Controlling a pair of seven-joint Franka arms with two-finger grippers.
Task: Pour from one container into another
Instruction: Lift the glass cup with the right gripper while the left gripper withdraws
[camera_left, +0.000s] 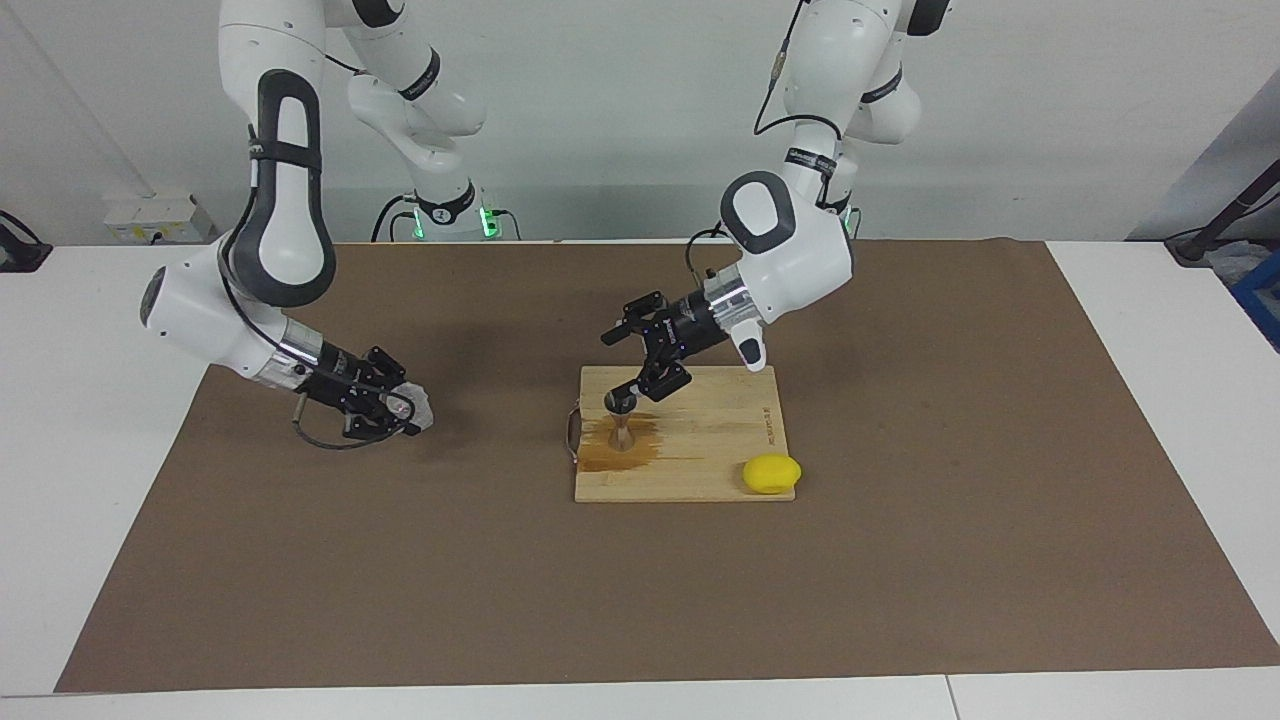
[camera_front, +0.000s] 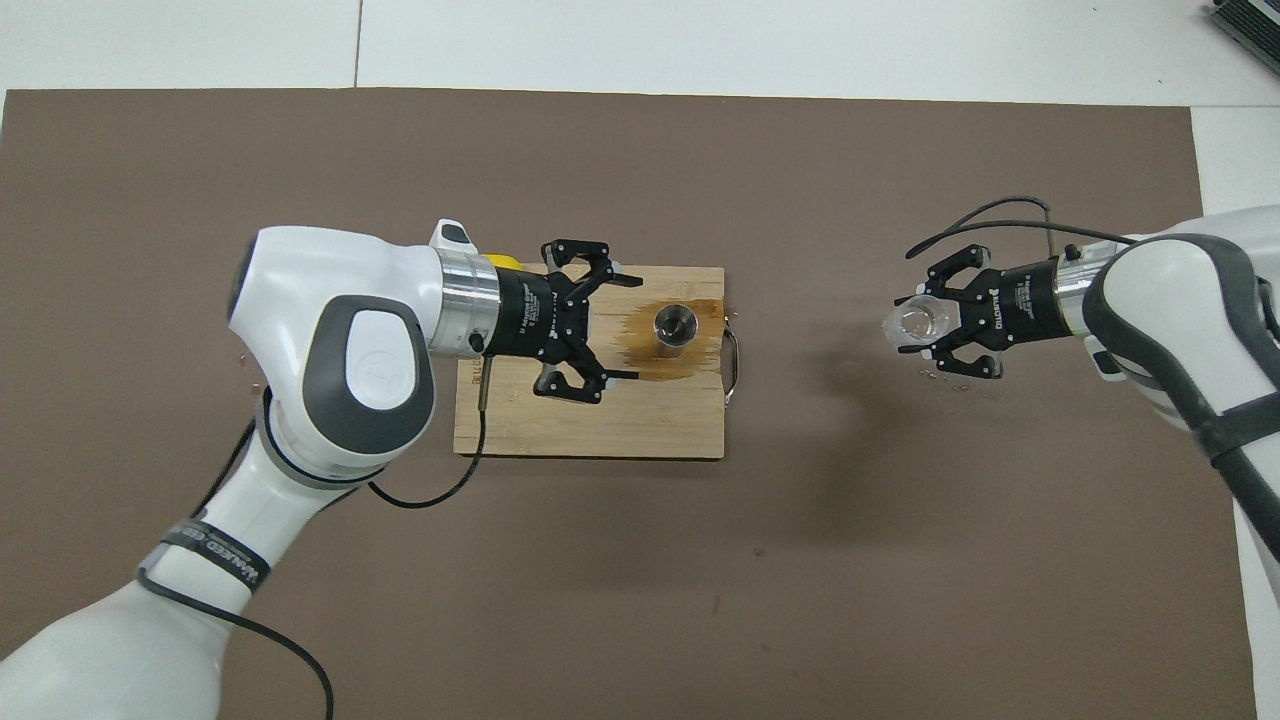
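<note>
White table (camera_left: 1150, 400), brown mat (camera_left: 900, 560) covers most of it, frame centre. Wooden cutting board (camera_left: 720, 450) lies on mat, mid-frame, brown wet stain on its left part in facing view. Steel jigger (camera_left: 622, 420) stands upright in the stain. Yellow lemon (camera_left: 771, 473) at board's lower-right corner.

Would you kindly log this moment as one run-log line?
left gripper: open, above board | jigger: upright on wet board | right gripper: shut on tumbler, over mat
</note>
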